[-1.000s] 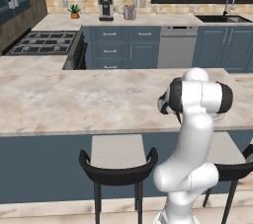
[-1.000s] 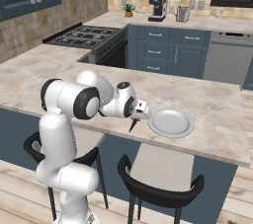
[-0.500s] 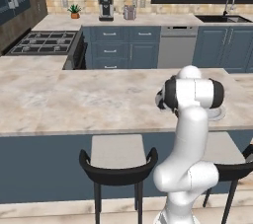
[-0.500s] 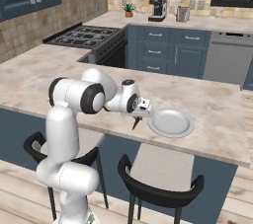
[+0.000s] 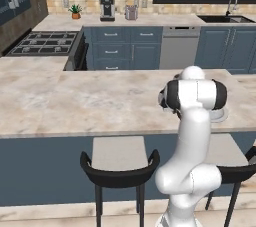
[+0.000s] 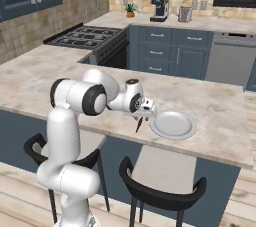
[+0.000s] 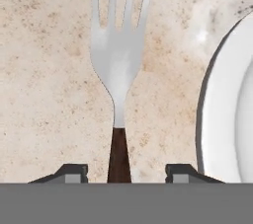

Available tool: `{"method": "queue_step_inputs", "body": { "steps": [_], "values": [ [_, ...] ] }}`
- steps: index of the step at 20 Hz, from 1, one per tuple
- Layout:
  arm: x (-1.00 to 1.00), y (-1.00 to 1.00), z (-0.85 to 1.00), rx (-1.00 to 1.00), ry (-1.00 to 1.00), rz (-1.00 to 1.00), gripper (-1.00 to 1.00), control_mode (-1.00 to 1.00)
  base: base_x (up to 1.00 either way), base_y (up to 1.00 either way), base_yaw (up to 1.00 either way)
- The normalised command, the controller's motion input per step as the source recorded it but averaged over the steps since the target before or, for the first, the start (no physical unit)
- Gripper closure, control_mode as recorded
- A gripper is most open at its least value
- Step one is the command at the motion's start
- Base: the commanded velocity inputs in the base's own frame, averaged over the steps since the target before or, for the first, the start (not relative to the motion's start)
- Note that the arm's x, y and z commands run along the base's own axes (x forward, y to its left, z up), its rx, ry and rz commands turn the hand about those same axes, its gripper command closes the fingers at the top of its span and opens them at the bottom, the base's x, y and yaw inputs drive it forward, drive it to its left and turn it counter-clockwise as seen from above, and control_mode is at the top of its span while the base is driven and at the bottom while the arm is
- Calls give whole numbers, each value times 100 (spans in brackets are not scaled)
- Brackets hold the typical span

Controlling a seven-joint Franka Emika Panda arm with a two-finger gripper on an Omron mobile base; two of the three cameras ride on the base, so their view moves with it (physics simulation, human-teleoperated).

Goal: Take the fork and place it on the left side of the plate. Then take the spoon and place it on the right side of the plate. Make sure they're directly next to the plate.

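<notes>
Where the right base view gives just a dark sliver below the gripper (image 6: 145, 113) beside the plate (image 6: 172, 125), the hand view resolves the fork (image 7: 118, 70) on the counter (image 7: 44, 70), fingertips (image 7: 74, 172) spread clear of its handle, plate rim at right.

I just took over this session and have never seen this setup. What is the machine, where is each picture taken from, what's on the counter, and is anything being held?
It is a white robot arm on a mobile base, at a kitchen counter. Two pictures come from cameras behind the arm, left and right; the third looks along its gripper. On the counter lie a round plate and a fork beside it. The fingers stand apart on either side of the fork's dark handle, so the fork is not yet gripped.
</notes>
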Motion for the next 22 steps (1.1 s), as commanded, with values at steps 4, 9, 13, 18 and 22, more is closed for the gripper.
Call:
{"method": "queue_step_inputs", "body": {
  "steps": [4,9,13,18,22],
  "values": [
    [-49,4,49,0,-14,0,-100,-100,0,0,0],
    [-58,10,66,0,-13,0,-100,-100,0,0,0],
    [-81,17,71,0,-13,0,-100,-100,0,0,0],
    [-99,25,74,0,-10,0,-100,-100,0,0,0],
    [-100,34,80,0,-5,0,-100,-100,0,0,0]
  ]
}}
